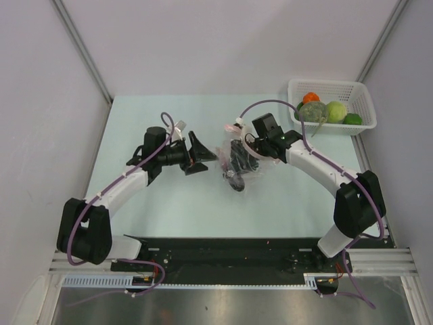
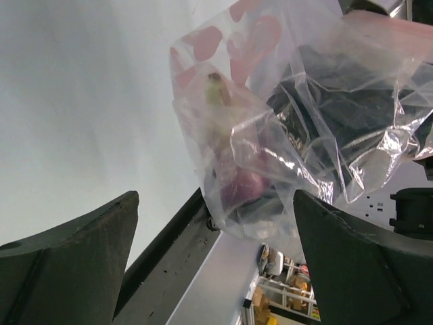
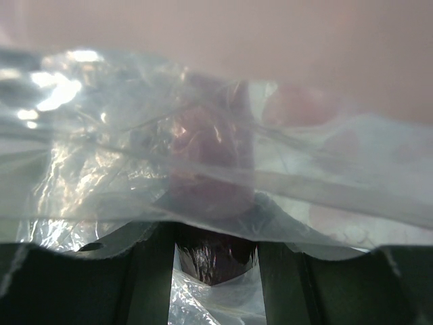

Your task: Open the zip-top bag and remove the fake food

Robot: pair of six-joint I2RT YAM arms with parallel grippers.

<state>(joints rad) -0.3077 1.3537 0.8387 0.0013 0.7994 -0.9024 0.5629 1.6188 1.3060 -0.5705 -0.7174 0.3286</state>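
Note:
The clear zip-top bag (image 1: 233, 164) hangs from my right gripper above mid-table, its pink strip (image 1: 229, 127) at the far end. My right gripper (image 1: 245, 157) reaches into it. In the right wrist view the fingers (image 3: 152, 271) close on the purple eggplant (image 3: 215, 261), with plastic draped over them. My left gripper (image 1: 201, 154) is open and empty just left of the bag. In the left wrist view the bag (image 2: 270, 135) hangs ahead of the open fingers (image 2: 81, 250), with the eggplant (image 2: 242, 186) inside it.
A white mesh basket (image 1: 329, 82) at the back right holds the orange-red ball (image 1: 310, 97), the mottled green-brown head (image 1: 312, 112), the pale green piece (image 1: 336, 110) and the dark green pepper (image 1: 352, 119). Grey walls close in on the left, back and right.

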